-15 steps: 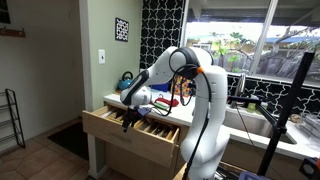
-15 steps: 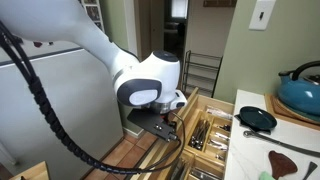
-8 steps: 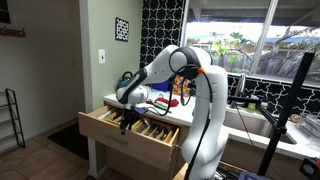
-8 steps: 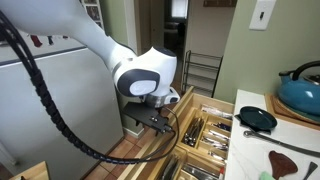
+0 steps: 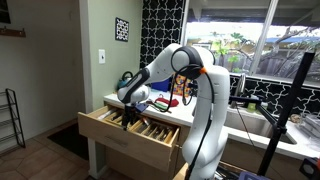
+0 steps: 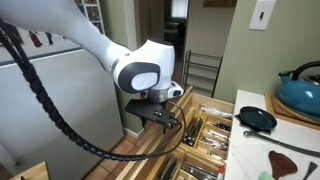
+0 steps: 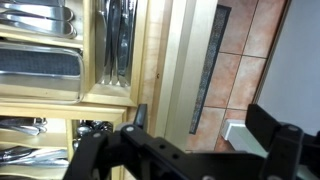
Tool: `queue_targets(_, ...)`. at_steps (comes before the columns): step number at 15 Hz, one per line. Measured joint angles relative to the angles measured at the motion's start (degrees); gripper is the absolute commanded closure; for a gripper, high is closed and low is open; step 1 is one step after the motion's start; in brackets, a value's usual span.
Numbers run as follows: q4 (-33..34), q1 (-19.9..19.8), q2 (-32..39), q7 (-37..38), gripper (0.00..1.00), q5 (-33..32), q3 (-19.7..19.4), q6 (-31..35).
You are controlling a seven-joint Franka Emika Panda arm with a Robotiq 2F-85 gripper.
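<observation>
We saw that the white robot arm (image 6: 140, 72) had risen slightly since a second before. The open wooden drawer (image 5: 120, 138) lay below it. The black end effector (image 6: 165, 118) hovered over the drawer's front edge, fingers apart, near the steel cutlery (image 7: 120, 40).

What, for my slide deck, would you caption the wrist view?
Open gripper above the front edge of an open wooden drawer, cutlery sorted in its compartments, tiled floor beyond.
</observation>
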Motion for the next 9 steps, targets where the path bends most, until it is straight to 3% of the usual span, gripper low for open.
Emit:
queue_targets(3,0.2,0.1,0.1,2.6,0.0,-3.7,-1.0,5.0)
queue_targets(9,5.9,-1.4,0.1,12.7,0.0,-23.2,-8.4,15.2)
